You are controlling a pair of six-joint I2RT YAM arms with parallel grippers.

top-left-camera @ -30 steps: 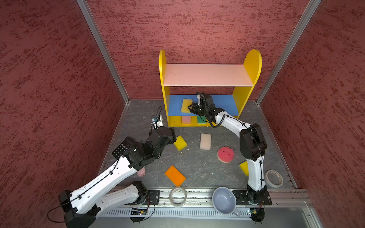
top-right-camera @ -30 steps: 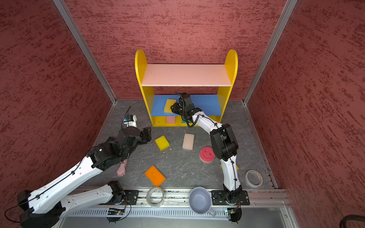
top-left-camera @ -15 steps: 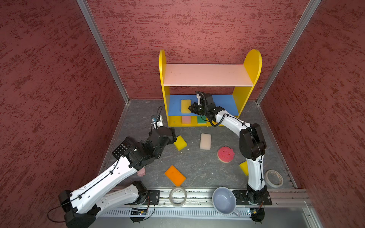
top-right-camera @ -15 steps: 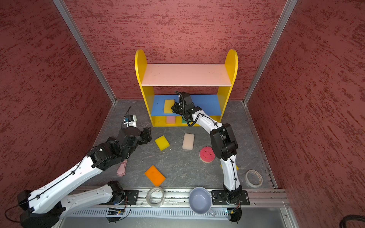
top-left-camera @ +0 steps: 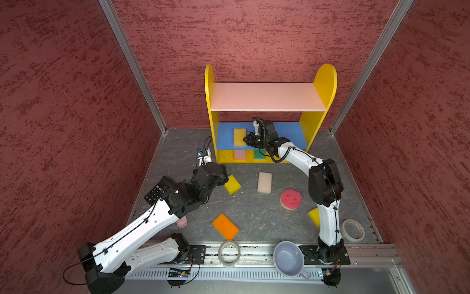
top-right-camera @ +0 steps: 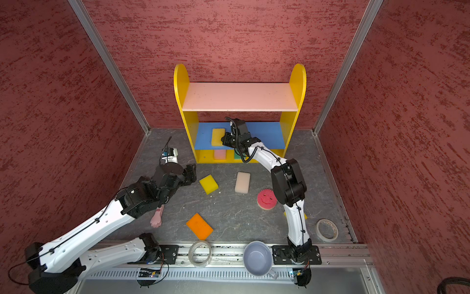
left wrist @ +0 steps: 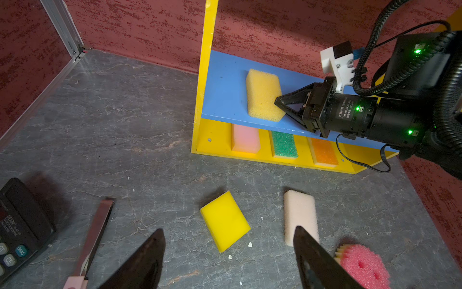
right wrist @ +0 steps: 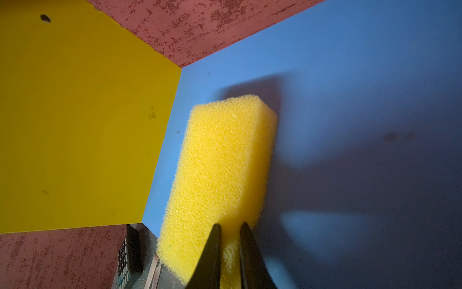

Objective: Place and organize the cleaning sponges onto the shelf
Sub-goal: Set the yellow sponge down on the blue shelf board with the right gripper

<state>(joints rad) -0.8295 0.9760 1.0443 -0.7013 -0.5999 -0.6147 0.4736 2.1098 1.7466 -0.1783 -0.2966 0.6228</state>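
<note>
Coarse yellow sponge [left wrist: 262, 95] found flat on shelf [left wrist: 206, 75] mid board [left wrist: 225, 82], left part, long axis front-to-back. R gripper [left wrist: 277, 101] fingers nearly closed, tips pressed at its front-right corner; pinch not confirmed. L gripper [left wrist: 228, 230] fingers spread wide, nothing held; smooth yellow sponge [left wrist: 225, 220] judged nearest it.

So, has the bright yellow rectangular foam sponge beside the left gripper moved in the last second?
No. The yellow sponge lies at the same spot and angle before the shelf's yellow base.
</note>
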